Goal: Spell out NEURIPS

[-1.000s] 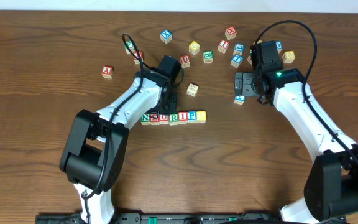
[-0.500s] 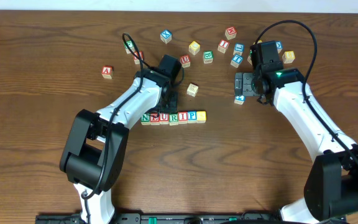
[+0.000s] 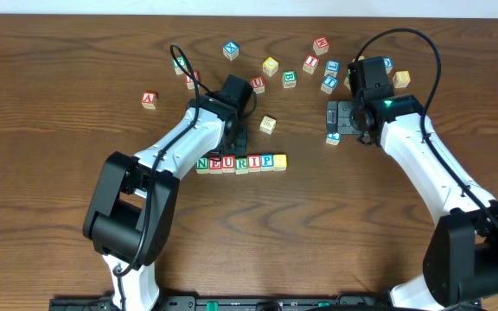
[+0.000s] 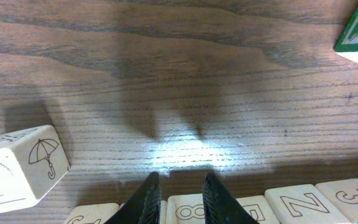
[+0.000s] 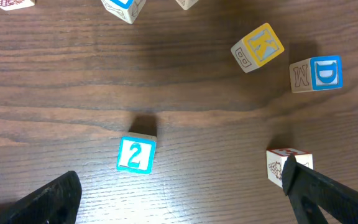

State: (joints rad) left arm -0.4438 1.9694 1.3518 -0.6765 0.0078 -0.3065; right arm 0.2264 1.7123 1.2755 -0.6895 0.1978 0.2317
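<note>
A row of cubes lies mid-table reading N [image 3: 201,162], E, U [image 3: 229,162], R [image 3: 241,162], I [image 3: 254,162], P [image 3: 267,162], then a yellow-faced cube [image 3: 280,161]. My left gripper [image 3: 218,155] stands just behind the E in the second place. In the left wrist view that gripper [image 4: 179,186] is narrowly set at a cube showing an 8 [image 4: 185,208], which sits in line with its neighbours. My right gripper [image 3: 331,121] hangs wide open at the back right and holds nothing [image 5: 179,193].
Loose cubes are scattered along the back: an A cube [image 3: 149,99], an X cube [image 3: 231,50] and several more near the right arm. One plain cube [image 3: 268,123] sits just behind the row. A blue 2 cube [image 5: 135,154] lies ahead of the right jaws.
</note>
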